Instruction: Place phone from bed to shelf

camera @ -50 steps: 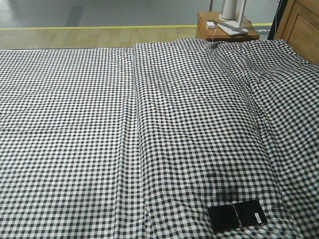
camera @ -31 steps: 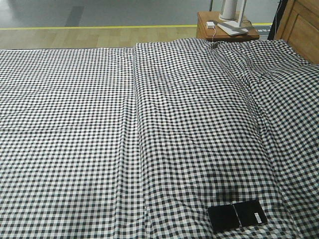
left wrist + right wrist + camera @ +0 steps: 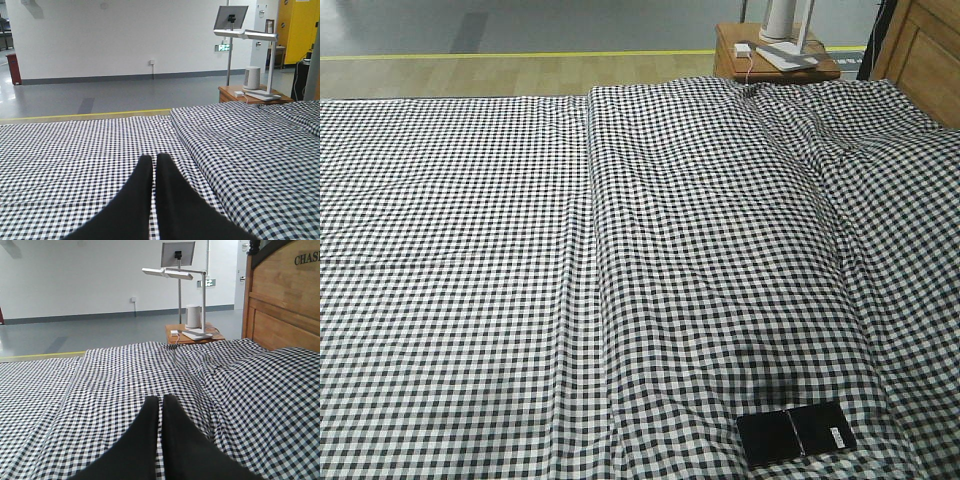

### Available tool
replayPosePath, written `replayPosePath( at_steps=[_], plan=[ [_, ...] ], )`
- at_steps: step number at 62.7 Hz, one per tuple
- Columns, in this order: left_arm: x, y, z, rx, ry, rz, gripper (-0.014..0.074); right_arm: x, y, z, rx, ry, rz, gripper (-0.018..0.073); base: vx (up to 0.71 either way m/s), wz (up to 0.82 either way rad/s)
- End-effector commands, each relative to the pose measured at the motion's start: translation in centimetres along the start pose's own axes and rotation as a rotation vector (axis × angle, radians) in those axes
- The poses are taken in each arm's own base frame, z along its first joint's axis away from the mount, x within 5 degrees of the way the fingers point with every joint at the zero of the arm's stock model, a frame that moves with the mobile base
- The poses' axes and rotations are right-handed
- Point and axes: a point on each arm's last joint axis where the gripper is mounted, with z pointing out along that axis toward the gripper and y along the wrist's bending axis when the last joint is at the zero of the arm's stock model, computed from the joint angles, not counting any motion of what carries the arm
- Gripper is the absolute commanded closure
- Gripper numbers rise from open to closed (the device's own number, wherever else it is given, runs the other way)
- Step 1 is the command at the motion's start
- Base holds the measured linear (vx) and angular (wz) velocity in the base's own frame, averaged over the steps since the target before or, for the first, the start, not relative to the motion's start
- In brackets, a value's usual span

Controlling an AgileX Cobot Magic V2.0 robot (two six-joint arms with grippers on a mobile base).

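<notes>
Nothing is changing: the phone (image 3: 796,433) is still lying untouched, near right on the bed (image 3: 470,250). I'm keeping the left gripper (image 3: 153,159) and right gripper (image 3: 160,400) pressed together.

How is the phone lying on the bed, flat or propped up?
Flat. The phone lies with its black face up, all its edges down on the bed.

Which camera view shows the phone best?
The exterior front-facing view: the phone lies flat and whole on the bed, near the picture's bottom edge. Neither wrist view shows it; both look out across the bed toward the room.
</notes>
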Motion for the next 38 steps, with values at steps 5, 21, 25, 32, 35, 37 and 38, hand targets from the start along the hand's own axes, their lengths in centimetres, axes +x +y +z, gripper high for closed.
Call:
replayPosePath(
  at_steps=[5,21,25,32,35,37,38],
  plan=[
    [-1.5,0.1,-0.2,-0.005,-0.105,-0.019,0.0595,-0.5,0.0,-0.1,0.0,-0.082,-0.019,0.0565,0.0,0.0],
    [-1.5,0.1,-0.2,-0.005,-0.105,-0.019,0.0595,-0.6,0.0,-0.1,-0.001,-0.091,-0.019,0.0565,0.0,0.0],
    [-1.5,0.1,-0.2,-0.005,-0.105,-0.019,0.0595,-0.6,0.0,-0.1,-0.001,-0.091,-0.019,0.0565,0.0,0.0],
    [-1.5,0.1,-0.2,-0.005,-0.105,-0.019,0.0595,-1.1,0.1,-0.2,-0.006,-0.148,-0.019,0.0565,0.0,0.0],
    [-1.5,0.1,-0.2,-0.005,-0.105,-0.019,0.0595,-1.7,0.1,-0.3,-0.012,-0.201,-0.019,0.0565,0.0,0.0],
    [-1.5,0.1,-0.2,-0.005,-0.105,-0.019,0.0595,-2.1,0.2,-0.3,-0.016,-0.246,-0.02,0.0565,0.0,0.0],
    [-1.5,0.1,-0.2,-0.005,-0.105,-0.019,0.0595,-2.2,0.2,-0.4,-0.018,-0.265,-0.02,0.0565,0.0,0.0]
  ],
)
